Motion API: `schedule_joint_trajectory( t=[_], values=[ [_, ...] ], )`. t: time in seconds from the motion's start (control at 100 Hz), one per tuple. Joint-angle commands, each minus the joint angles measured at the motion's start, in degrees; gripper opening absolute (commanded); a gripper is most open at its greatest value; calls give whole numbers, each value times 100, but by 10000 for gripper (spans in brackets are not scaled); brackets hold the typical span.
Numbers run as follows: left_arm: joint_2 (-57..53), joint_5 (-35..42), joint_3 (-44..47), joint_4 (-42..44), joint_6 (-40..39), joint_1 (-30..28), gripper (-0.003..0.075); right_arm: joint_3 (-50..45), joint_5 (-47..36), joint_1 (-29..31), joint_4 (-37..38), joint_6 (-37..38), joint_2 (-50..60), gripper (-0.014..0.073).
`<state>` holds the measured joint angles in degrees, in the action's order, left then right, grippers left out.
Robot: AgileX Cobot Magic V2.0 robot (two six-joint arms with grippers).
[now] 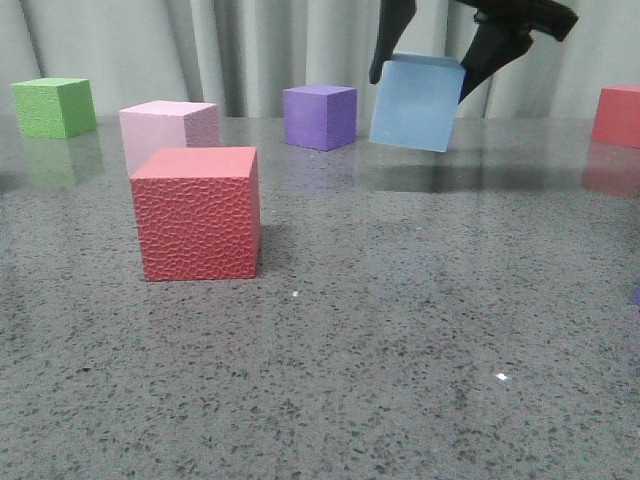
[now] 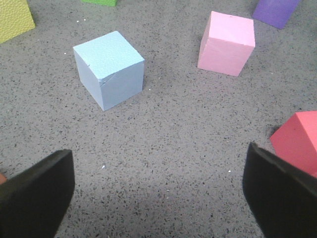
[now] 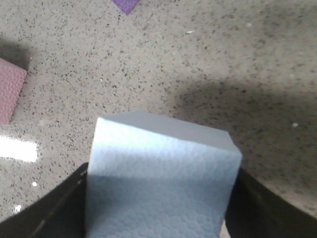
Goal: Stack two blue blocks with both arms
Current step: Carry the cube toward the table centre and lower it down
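Right gripper clamps one blue block aloft; left gripper, wide open and empty, faces the second blue block.

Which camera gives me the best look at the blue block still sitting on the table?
The left wrist view: the resting blue block shows whole, ahead of the open left gripper. The front view doesn't show it; the right wrist view shows only the block the right gripper holds.
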<state>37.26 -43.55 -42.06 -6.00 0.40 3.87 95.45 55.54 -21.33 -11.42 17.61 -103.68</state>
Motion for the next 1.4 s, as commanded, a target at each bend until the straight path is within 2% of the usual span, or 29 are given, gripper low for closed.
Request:
schedule_joint_trajectory(
  t=[0.0,0.95,1.02,1.14,1.24,1.39],
  values=[
    [34,348,-209,-48,-40,-10,651,180,-367,-59,-10,106,210,329],
    [34,348,-209,-48,-40,-10,651,180,-296,-95,-4,120,-91,332],
    [34,348,-209,-48,-40,-10,651,180,-296,-95,-4,120,-91,360],
    [34,348,-209,-48,-40,-10,651,180,-301,-95,-4,93,-91,479],
    [34,348,-209,-48,-40,-10,651,180,-301,-95,-4,45,-91,546],
    [34,348,-209,-48,-40,-10,651,180,-329,-95,-4,2,-91,563]
  ],
)
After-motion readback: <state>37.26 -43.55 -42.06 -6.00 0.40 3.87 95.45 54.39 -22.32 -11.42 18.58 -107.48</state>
